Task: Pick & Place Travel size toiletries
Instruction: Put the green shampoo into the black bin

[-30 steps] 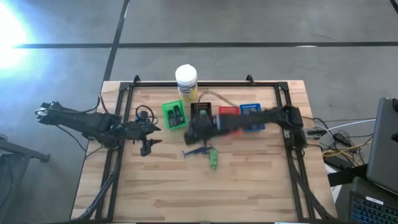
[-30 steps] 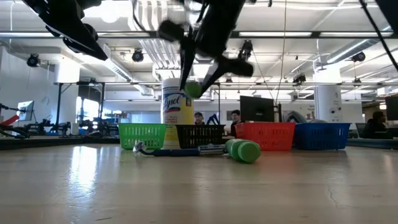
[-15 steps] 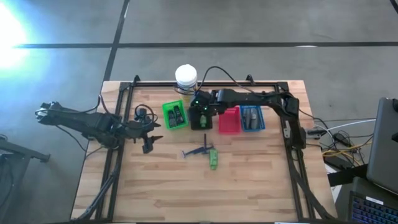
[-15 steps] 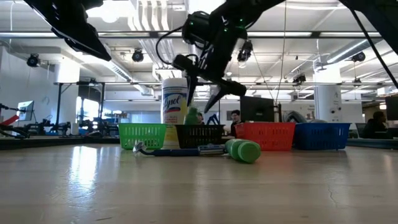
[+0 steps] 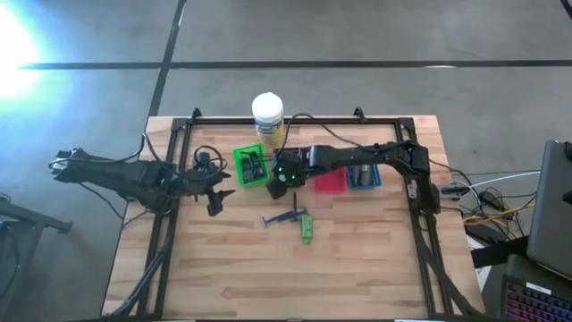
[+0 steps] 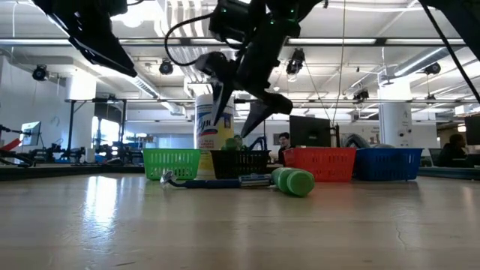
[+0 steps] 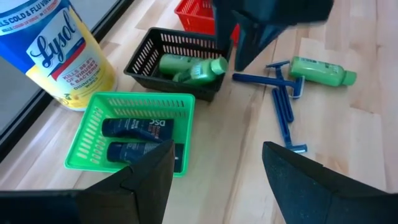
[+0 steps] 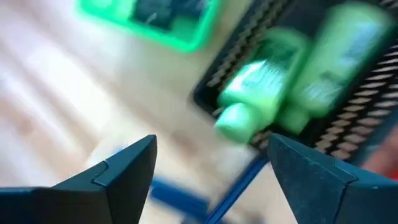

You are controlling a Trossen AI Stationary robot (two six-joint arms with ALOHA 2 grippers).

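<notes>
My right gripper (image 5: 281,179) hangs open over the near side of the black basket (image 7: 155,46), touching nothing; in its own view (image 8: 211,168) it looks down on two bright green packs (image 8: 292,74) lying in that basket (image 7: 189,67). The green basket (image 5: 251,165) holds two dark grey tubes (image 7: 137,127). One green pack (image 5: 307,230) and slim dark blue sticks (image 5: 286,217) lie flat on the wood nearer the near edge (image 7: 283,106). My left gripper (image 5: 214,192) waits open at the table's left, above the wood (image 7: 217,180).
A red basket (image 5: 329,179) and a blue basket (image 5: 362,174) stand to the right of the black one. The yellow, white-lidded jar (image 5: 267,114) stands at the far edge behind the baskets. Bare wood lies across the near half of the table.
A second ago my right gripper carried a green pack above the table. It swung to the black basket and let the pack go; the pack now lies in the basket beside another. The gripper has since drawn back a little toward the near edge.
</notes>
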